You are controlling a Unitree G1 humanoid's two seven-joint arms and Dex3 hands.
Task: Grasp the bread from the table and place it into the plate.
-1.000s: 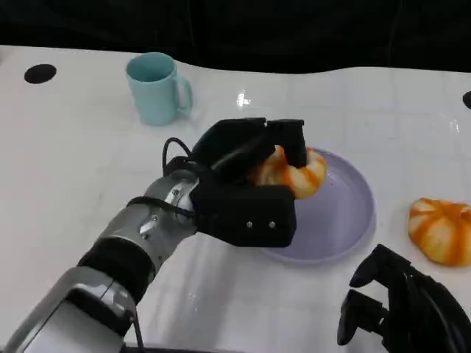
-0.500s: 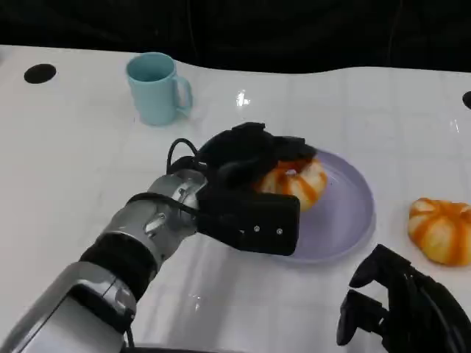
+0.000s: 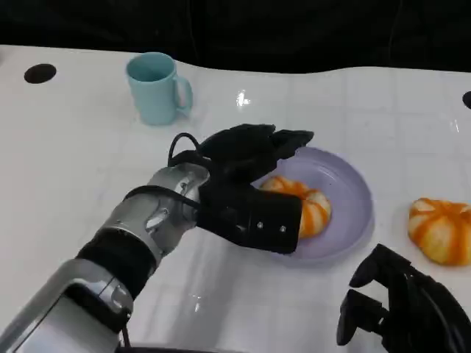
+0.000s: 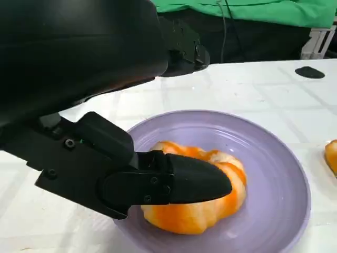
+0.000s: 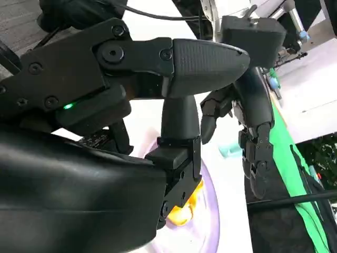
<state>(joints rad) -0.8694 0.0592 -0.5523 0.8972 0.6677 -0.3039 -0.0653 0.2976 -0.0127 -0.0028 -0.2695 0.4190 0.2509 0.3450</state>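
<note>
An orange-and-white striped bread [image 3: 310,210] lies in the lilac plate [image 3: 347,185] at the table's middle. My left hand [image 3: 246,184] hovers over the plate's left side with its fingers spread above the bread and not gripping it. In the left wrist view the bread [image 4: 202,213] rests on the plate [image 4: 274,158], with the thumb just in front of it and the other fingers raised clear. My right hand [image 3: 401,312] sits low at the near right, holding nothing, its fingers apart [image 5: 205,58].
A second striped bread [image 3: 440,229] lies on the white table to the right of the plate. A teal mug [image 3: 156,88] stands at the back left. A black round mark [image 3: 40,73] is at the far left edge.
The bread went down from my left hand's grip at the plate's far side and now lies in the plate. The fingers have opened and lifted off it. The right hand is unmoved.
</note>
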